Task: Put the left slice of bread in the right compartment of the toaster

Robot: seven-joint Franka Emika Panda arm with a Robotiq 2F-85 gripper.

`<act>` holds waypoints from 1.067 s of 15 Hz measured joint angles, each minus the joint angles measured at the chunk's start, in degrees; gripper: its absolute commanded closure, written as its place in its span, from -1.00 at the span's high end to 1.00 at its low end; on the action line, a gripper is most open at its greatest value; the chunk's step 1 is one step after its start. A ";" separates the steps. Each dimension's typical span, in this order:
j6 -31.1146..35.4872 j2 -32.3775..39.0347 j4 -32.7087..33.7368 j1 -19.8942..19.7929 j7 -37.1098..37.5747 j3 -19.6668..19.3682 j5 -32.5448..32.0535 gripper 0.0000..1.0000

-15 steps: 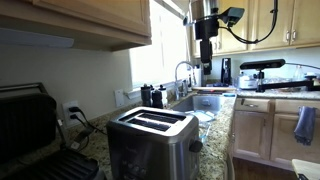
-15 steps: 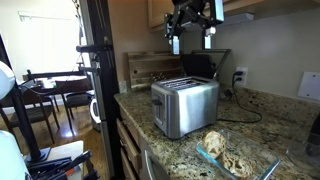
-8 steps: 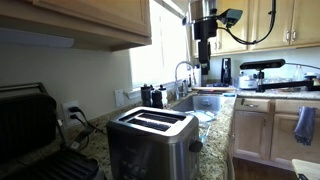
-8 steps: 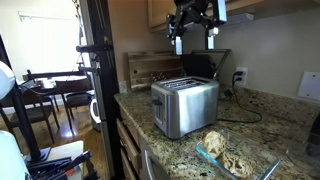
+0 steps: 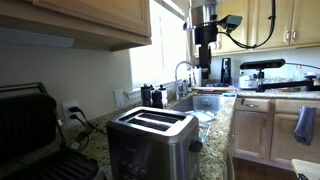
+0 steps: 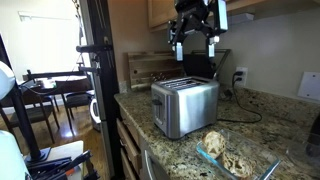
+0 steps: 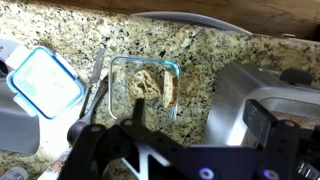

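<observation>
The stainless-steel toaster [image 5: 152, 138] with two empty slots on its silver top stands on the granite counter; it also shows in an exterior view [image 6: 185, 104] and at the right of the wrist view [image 7: 245, 100]. Two bread slices lie in a glass container [image 7: 118, 70], the left slice [image 7: 143, 88] beside the right one [image 7: 168, 92]; the bread also shows in an exterior view [image 6: 222, 152]. My gripper [image 6: 195, 45] hangs open and empty high above the counter, beyond the toaster, and shows in the wrist view [image 7: 197, 118] and in an exterior view [image 5: 204, 68].
A blue-rimmed lid [image 7: 45, 82] and a long utensil [image 7: 95, 85] lie beside the container. A black contact grill [image 5: 30, 125] stands past the toaster. A sink faucet [image 5: 183, 72] and wall cabinets [image 5: 90, 20] are close by.
My gripper has come down a little and shifted slightly sideways. The toaster and bread have not moved.
</observation>
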 measured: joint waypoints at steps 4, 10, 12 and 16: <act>3.01 2.55 0.08 -0.03 -0.35 -1.28 0.00 1.00; 5.70 8.16 1.79 -0.13 -0.84 -2.39 0.06 1.00; 5.78 9.47 2.53 -0.16 -0.91 -2.45 0.10 1.00; 6.13 11.07 3.70 -0.26 -0.97 -2.47 0.12 1.00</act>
